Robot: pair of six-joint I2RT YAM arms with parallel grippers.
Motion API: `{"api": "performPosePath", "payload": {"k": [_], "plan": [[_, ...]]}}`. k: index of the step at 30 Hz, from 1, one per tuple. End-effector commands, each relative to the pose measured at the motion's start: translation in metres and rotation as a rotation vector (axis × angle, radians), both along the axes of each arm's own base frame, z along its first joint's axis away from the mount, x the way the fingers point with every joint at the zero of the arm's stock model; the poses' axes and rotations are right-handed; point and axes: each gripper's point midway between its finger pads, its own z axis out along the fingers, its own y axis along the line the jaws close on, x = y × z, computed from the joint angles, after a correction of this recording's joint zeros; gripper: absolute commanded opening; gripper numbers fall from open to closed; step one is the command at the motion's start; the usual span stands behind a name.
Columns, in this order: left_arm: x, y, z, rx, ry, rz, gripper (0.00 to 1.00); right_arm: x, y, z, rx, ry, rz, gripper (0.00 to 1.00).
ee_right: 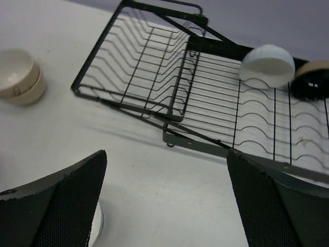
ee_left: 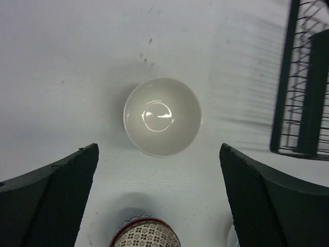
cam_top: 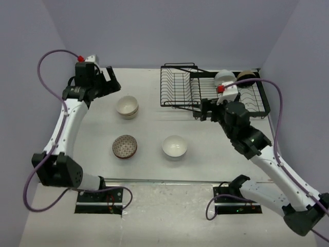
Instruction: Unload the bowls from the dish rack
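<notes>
Now both the left gripper (ee_left: pixel 158 150) and right gripper (ee_right: pixel 165 154) are open; reach far right and gently pinch the white bowl (ee_right: pixel 267 66) in the dish rack (ee_right: pixel 128 106).

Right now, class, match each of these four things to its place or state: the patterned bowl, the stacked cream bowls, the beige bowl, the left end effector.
Things
1 patterned bowl
2 stacked cream bowls
3 beige bowl
4 left end effector

Places or states
A on the dish rack, at its far right end
B open, holding nothing
C on the table, left of a lone white bowl
D on the table, just left of the rack

Pairs: 1-C, 2-D, 3-A, 4-B
</notes>
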Motion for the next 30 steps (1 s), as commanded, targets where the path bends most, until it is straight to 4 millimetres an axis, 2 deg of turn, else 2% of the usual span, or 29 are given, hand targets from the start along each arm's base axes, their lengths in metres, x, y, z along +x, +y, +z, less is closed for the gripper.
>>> {"api": "performPosePath", "payload": {"k": [1,2,3,4,5,6,7,8,9,10,11,12,13,16,18,19,21,22,24,25,26,28,29,30], "plan": [[-0.026,-0.014,0.067,-0.008,-0.201,-0.014,1.0,0.036,-0.03,0.033,0.391,-0.079,-0.156,0.99],[-0.048,-0.024,0.085,-0.01,-0.265,-0.033,1.0,0.049,-0.038,0.032,0.5,-0.064,-0.21,0.99],[-0.059,-0.025,0.086,0.0,-0.293,-0.021,1.0,0.064,-0.069,0.03,0.561,-0.067,-0.299,0.99],[-0.068,-0.025,0.088,-0.009,-0.33,-0.005,1.0,0.075,-0.08,0.032,0.627,-0.071,-0.323,0.99],[-0.09,-0.021,0.083,0.002,-0.375,0.009,1.0,0.094,-0.1,0.021,0.723,-0.022,-0.358,0.99],[-0.103,-0.018,0.077,0.005,-0.385,0.015,1.0,0.106,-0.117,0.017,0.772,-0.021,-0.419,0.99],[-0.11,-0.013,0.075,0.022,-0.408,0.02,1.0,0.117,-0.124,0.01,0.831,0.009,-0.441,0.99],[-0.127,-0.005,0.07,0.04,-0.435,0.031,1.0,0.129,-0.141,0.013,0.954,0.015,-0.512,0.99],[-0.134,-0.001,0.07,0.056,-0.45,0.03,1.0,0.149,-0.171,-0.015,1.008,0.059,-0.627,0.99],[-0.14,0.002,0.068,0.082,-0.455,0.024,1.0,0.158,-0.181,-0.023,1.07,0.078,-0.674,0.99],[-0.148,0.008,0.067,0.1,-0.474,0.036,1.0,0.169,-0.19,-0.022,1.167,0.075,-0.711,0.99],[-0.151,0.01,0.067,0.11,-0.481,0.042,1.0,0.184,-0.205,-0.043,1.208,0.1,-0.749,0.99],[-0.157,0.009,0.069,0.104,-0.5,0.038,1.0,0.195,-0.209,-0.039,1.293,0.082,-0.725,0.99],[-0.156,0.004,0.052,0.106,-0.485,0.026,1.0,0.22,-0.236,-0.059,1.418,0.025,-0.747,0.97],[-0.154,-0.001,0.041,0.111,-0.465,0.004,1.0,0.233,-0.245,-0.061,1.45,-0.013,-0.708,0.96],[-0.153,-0.004,0.039,0.119,-0.449,-0.009,1.0,0.249,-0.248,-0.062,1.462,-0.049,-0.645,0.96],[-0.154,-0.005,0.041,0.122,-0.453,-0.017,1.0,0.263,-0.247,-0.071,1.489,-0.033,-0.605,0.96],[-0.156,-0.003,0.042,0.124,-0.459,-0.008,1.0,0.276,-0.25,-0.085,1.525,-0.017,-0.607,0.96],[-0.16,0.004,0.045,0.141,-0.462,0.029,1.0,0.289,-0.257,-0.106,1.58,-0.014,-0.629,0.94],[-0.161,0.004,0.044,0.14,-0.462,0.029,1.0,0.292,-0.259,-0.095,1.591,-0.047,-0.609,0.94],[-0.161,0.005,0.045,0.143,-0.462,0.037,1.0,0.298,-0.261,-0.114,1.597,-0.037,-0.63,0.9],[-0.161,0.006,0.045,0.144,-0.464,0.037,1.0,0.308,-0.269,-0.113,1.586,-0.07,-0.623,0.85],[-0.161,0.004,0.045,0.141,-0.466,0.031,1.0,0.313,-0.271,-0.124,1.574,-0.069,-0.632,0.84],[-0.16,0.003,0.044,0.142,-0.464,0.026,1.0,0.316,-0.273,-0.123,1.561,-0.087,-0.622,0.83]]}}
